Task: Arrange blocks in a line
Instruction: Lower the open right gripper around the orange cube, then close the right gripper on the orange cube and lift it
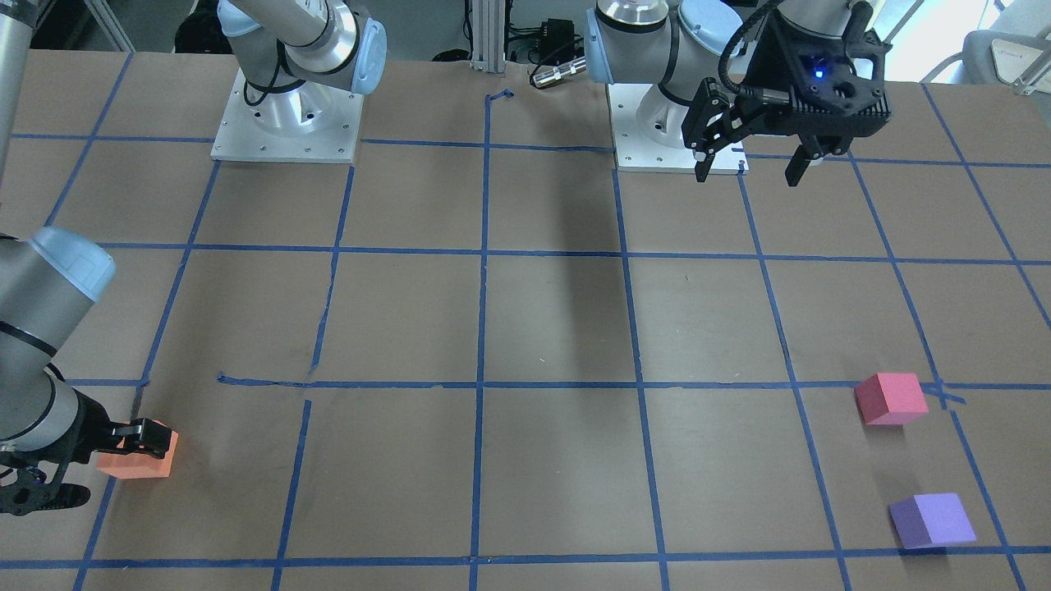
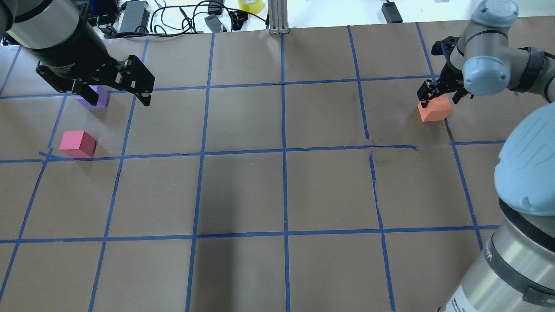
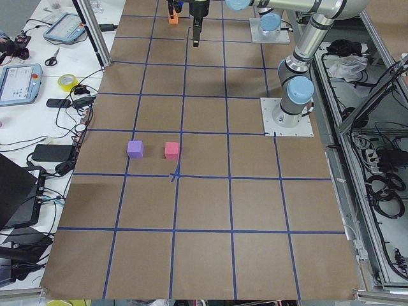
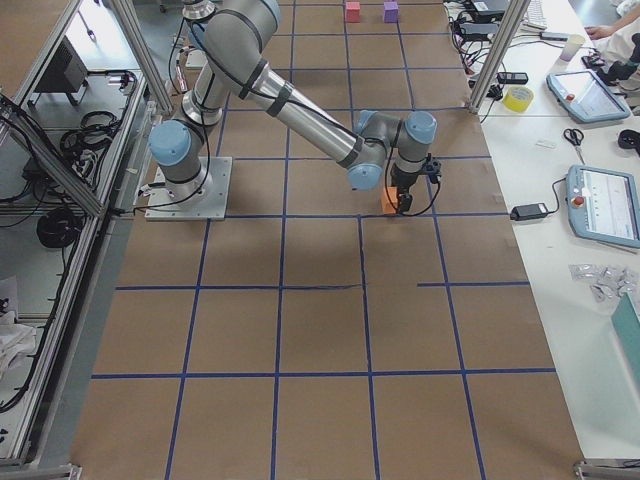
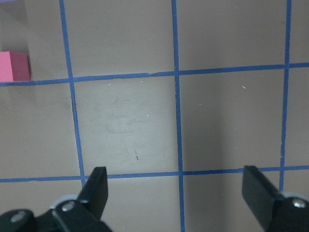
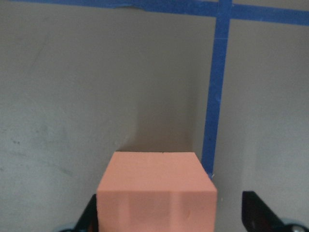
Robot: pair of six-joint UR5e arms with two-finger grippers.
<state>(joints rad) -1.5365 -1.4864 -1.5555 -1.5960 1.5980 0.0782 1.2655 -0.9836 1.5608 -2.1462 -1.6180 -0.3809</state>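
The right claw [image 2: 440,99] stands wide astride the orange block [image 6: 157,193], off-centre in it — closing may twist it on the tabletop [image 2: 277,195]. Left claw [image 1: 749,175] — wide, empty.

Brown table [image 2: 243,195], blue tape grid [image 2: 285,195], white bench [image 4: 585,350].

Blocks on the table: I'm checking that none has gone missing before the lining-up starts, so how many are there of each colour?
Orange matte foam cube: 1
Pinkish-red matte foam cube: 1
Purple matte foam cube: 1
Total: 3
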